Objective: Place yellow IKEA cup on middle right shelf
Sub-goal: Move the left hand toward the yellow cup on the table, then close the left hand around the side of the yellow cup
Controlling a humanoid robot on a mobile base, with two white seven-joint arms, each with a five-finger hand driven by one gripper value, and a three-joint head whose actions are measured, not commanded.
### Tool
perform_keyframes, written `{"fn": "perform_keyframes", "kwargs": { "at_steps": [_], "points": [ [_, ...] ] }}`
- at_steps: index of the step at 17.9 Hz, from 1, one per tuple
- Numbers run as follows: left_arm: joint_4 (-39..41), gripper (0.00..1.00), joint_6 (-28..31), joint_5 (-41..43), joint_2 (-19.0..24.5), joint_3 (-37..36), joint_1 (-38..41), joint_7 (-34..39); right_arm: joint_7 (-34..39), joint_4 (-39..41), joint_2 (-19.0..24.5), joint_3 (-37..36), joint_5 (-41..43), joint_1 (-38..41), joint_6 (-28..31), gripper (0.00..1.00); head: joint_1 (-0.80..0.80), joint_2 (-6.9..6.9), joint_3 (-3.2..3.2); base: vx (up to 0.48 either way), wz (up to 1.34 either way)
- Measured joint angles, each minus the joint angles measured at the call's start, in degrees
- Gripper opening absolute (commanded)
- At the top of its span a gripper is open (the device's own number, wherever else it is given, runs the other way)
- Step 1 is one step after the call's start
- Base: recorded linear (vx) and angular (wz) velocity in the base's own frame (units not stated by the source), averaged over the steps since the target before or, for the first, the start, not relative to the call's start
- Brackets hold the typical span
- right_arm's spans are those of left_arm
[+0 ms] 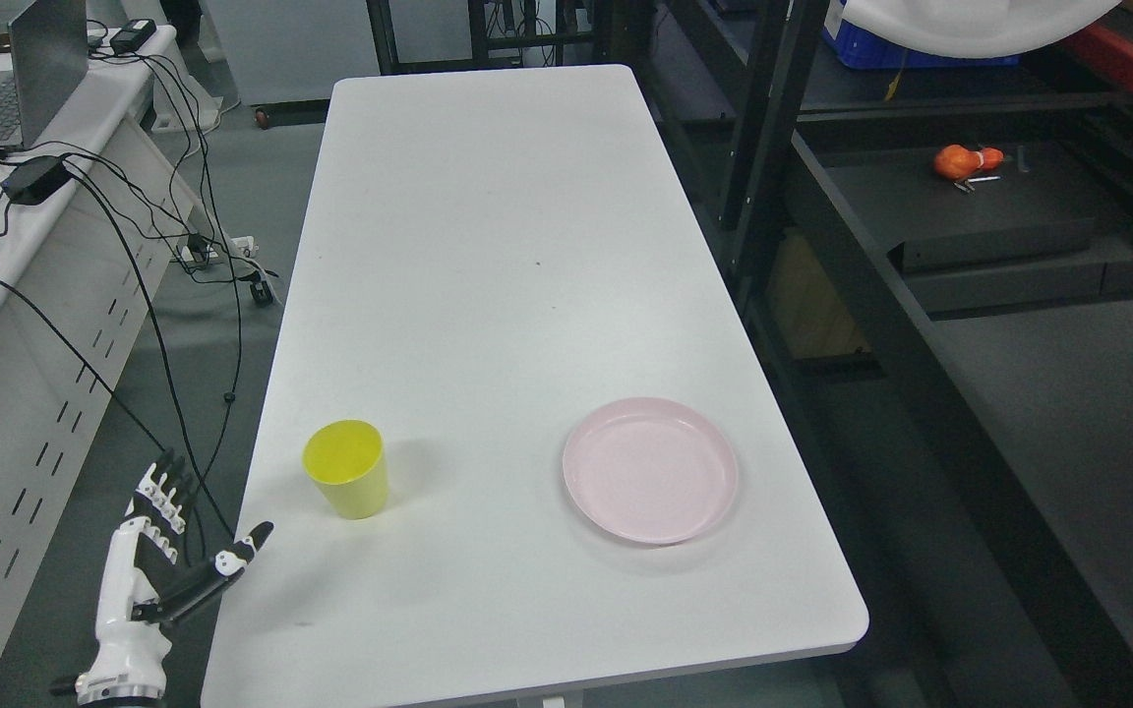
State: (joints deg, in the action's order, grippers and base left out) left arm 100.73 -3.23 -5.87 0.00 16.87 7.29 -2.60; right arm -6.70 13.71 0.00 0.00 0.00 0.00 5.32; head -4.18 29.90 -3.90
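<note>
Stood upright at seven o'clock on white rectangular table (488,246): yellow plastic cup (347,481), nothing inside. At five o'clock, pink round plate (650,483), bare. Left hand (149,580) off-table, fingers spread, grasping nothing.

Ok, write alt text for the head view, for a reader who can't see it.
A yellow cup stands upright on a white table, with an empty pink plate to its right. The robot's left hand hovers open off the table's near left corner, short of the cup. Dark shelving runs along the right.

A lab: laptop (6,84) and trailing cables (149,295) on a side bench, dark metal racking (773,147) alongside.
</note>
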Motion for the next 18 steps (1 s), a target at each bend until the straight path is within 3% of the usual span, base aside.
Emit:
{"fn": "perform_keyframes", "kwargs": {
  "at_steps": [10,18],
  "points": [
    [-0.5,0.99,-1.0,-5.7,0.0,-1.7,-0.6,-1.6,0.0,0.0,0.0,0.0,0.0,0.0,0.0,0.99,0.0,0.0,0.0,-0.006,0.01],
    [-3.7,0.99,5.8,-9.7,0.0,-4.9,-6.1,-5.9,0.0,0.0,0.0,0.0,0.0,0.0,0.0,0.99,0.0,0.0,0.0,0.0,0.0]
  ]
}}
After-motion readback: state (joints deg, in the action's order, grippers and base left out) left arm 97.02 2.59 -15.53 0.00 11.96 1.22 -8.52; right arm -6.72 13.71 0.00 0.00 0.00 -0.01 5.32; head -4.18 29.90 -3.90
